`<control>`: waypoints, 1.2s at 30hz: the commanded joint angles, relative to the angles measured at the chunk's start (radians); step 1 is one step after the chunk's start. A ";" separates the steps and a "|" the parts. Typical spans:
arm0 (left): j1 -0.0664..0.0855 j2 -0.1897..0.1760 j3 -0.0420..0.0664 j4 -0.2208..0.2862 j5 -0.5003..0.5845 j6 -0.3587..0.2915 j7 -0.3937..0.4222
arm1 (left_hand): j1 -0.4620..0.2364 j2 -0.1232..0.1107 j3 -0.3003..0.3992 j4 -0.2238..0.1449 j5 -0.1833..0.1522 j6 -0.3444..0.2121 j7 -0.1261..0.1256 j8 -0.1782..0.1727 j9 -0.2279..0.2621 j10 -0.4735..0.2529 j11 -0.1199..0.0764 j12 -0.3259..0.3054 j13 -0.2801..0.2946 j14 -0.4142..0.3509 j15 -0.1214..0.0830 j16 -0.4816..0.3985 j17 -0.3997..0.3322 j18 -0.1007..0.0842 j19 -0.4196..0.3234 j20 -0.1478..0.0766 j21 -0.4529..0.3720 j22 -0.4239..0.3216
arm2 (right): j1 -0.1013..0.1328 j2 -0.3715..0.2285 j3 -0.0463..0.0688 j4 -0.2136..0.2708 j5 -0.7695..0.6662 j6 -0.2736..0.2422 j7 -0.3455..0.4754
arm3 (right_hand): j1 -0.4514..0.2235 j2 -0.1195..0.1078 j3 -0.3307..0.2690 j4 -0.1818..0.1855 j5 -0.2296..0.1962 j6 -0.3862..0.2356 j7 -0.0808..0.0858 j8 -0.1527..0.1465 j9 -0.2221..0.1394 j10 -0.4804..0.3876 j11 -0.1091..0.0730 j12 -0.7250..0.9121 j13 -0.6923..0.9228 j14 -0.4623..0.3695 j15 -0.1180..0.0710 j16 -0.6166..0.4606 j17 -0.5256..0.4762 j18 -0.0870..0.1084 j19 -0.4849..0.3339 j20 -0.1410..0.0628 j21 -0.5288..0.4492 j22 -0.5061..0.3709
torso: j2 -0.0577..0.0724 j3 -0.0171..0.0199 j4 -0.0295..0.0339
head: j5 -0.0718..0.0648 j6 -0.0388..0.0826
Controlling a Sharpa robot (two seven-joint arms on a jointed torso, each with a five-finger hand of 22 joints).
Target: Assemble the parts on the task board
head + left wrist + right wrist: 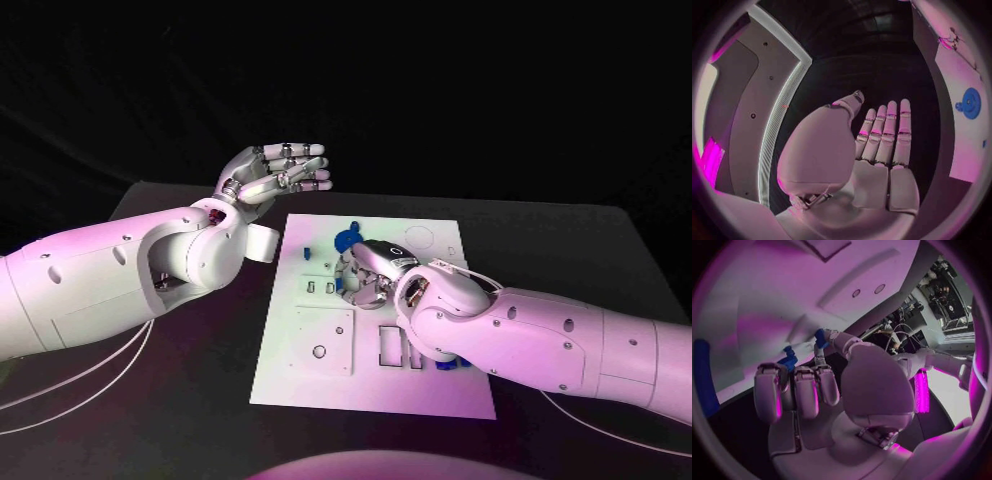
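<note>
Right hand (368,272) apparently pinching blue part (820,337) over task board (325,375), left hand (277,172) raised, empty, fingers straight.

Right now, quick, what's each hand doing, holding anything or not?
Left hand: open, raised beside the task board, holding nothing.
Right hand: down on the board with its fingers at a small blue part; whether it grips it cannot be told.

White task board (325,360), blue parts (346,239), black table (577,250), silver hands
</note>
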 commanded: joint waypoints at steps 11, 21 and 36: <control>0.001 0.003 0.001 0.000 0.002 0.020 0.005 | -0.011 0.000 0.008 -0.001 -0.001 0.004 0.040 -0.005 -0.001 0.005 -0.001 -0.004 0.000 -0.004 0.003 -0.006 0.002 0.005 0.005 0.001 0.002 -0.002 | -0.006 0.010 -0.002 -0.010 -0.023 0.016 -0.006 | -0.027 -0.005 -0.004 0.010 -0.011 0.001 0.001 -0.003 0.003 -0.001 -0.004 -0.008 0.119 0.080 -0.009 -0.002 0.154 0.000 0.001 -0.005 -0.005 0.128 | -0.001 0.0002 -0.0002 | -0.003 0.000; 0.001 0.002 0.001 0.000 0.002 0.021 0.005 | -0.011 0.000 0.008 -0.001 -0.001 0.004 0.040 -0.005 -0.001 0.005 -0.001 -0.004 0.000 -0.004 0.003 -0.006 0.002 0.005 0.005 0.001 0.002 -0.002 | -0.007 0.012 -0.003 -0.012 -0.026 0.023 -0.001 | -0.048 -0.028 -0.016 0.014 -0.020 -0.041 0.017 -0.028 -0.004 -0.042 0.009 -0.056 0.071 0.076 0.001 -0.009 0.135 0.005 -0.015 0.001 -0.026 0.110 | -0.001 0.0002 0.0002 | -0.004 -0.002; 0.001 0.002 0.001 -0.002 0.002 0.022 0.004 | -0.011 0.000 0.008 -0.001 -0.001 0.004 0.040 -0.005 -0.001 0.005 -0.001 -0.004 0.000 -0.004 0.003 -0.006 0.002 0.005 0.005 0.001 0.002 -0.002 | -0.007 0.012 -0.003 -0.009 -0.026 0.014 0.010 | -0.058 -0.041 -0.037 0.020 -0.073 -0.074 0.030 -0.050 -0.008 -0.062 0.022 -0.079 0.047 0.073 0.013 -0.014 0.122 0.010 -0.025 0.014 -0.043 0.098 | -0.001 0.0000 0.0006 | -0.004 -0.004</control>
